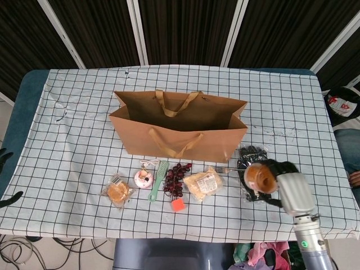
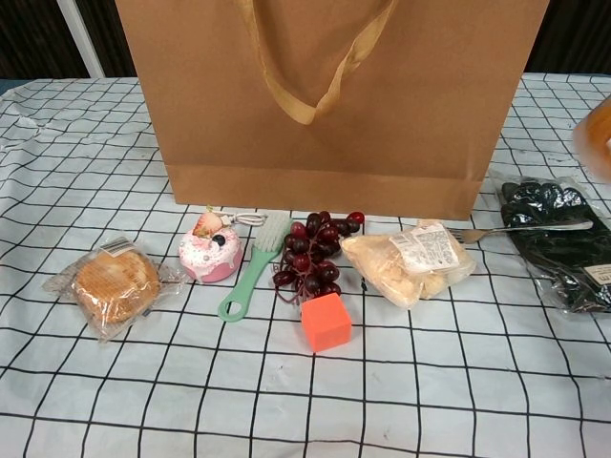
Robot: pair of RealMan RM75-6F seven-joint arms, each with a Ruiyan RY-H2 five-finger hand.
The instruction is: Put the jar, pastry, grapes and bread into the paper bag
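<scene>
My right hand [image 1: 288,188] grips the jar [image 1: 258,177] of orange contents, lifted off the table and tipped on its side over the dark packet. In the chest view only an orange blur of the jar [image 2: 598,134] shows at the right edge. The open paper bag [image 1: 180,126] stands upright behind the items. In front of it lie the pink pastry [image 1: 144,179], the dark red grapes [image 1: 175,177] and the wrapped round bread [image 1: 118,192]. Dark fingers of my left hand [image 1: 7,197] show spread at the far left edge, off the table, holding nothing.
A green brush [image 1: 158,180], an orange cube [image 1: 178,205], a pale snack packet [image 1: 202,184], a fork [image 1: 236,169] and a dark packet [image 1: 253,160] lie near the bag's front. The checked cloth's front edge [image 1: 169,232] is close.
</scene>
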